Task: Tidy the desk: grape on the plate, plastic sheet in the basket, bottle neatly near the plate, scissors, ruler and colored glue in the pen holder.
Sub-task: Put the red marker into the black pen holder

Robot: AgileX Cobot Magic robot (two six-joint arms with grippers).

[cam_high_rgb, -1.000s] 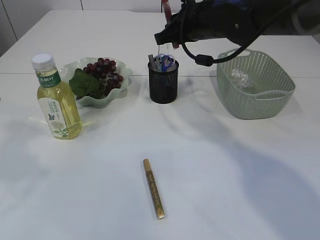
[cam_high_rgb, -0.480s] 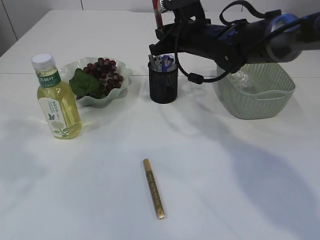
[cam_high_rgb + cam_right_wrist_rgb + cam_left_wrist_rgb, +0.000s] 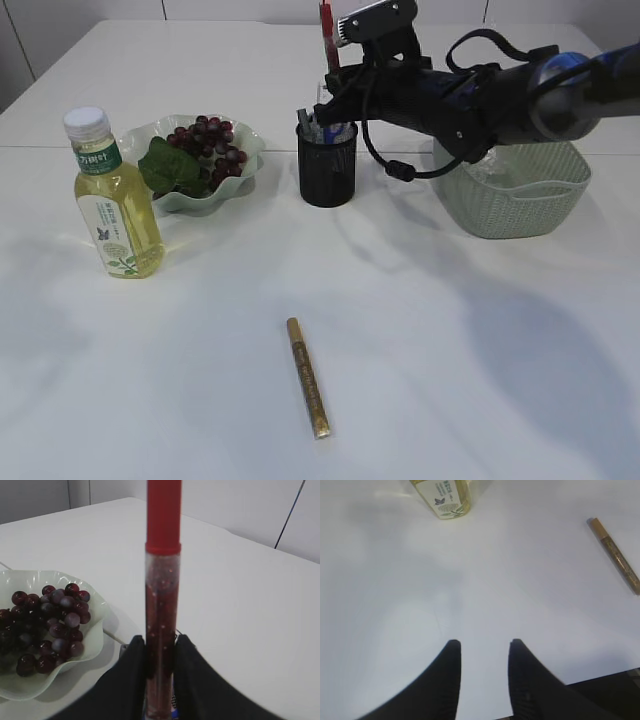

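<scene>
Right gripper (image 3: 159, 652) pinches the red glue (image 3: 162, 605) upright over the holder (image 3: 326, 165) near the desk's back edge: lower it straight in, release only once seated. Left gripper (image 3: 484, 652) hangs parted, empty. Basket (image 3: 560, 185) holds what looks like the sheet (image 3: 480, 155); plate (image 3: 140, 135), grapes (image 3: 212, 140); holder, scissors perhaps. Gold glue (image 3: 307, 377) lies near the front edge.

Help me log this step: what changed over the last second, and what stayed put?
The right gripper, still shut on the red glue tube, came down a little over the pen holder. Nothing was released. The bottle, grapes on the plate, gold glue pen and the open, empty left gripper stayed as they were.
</scene>
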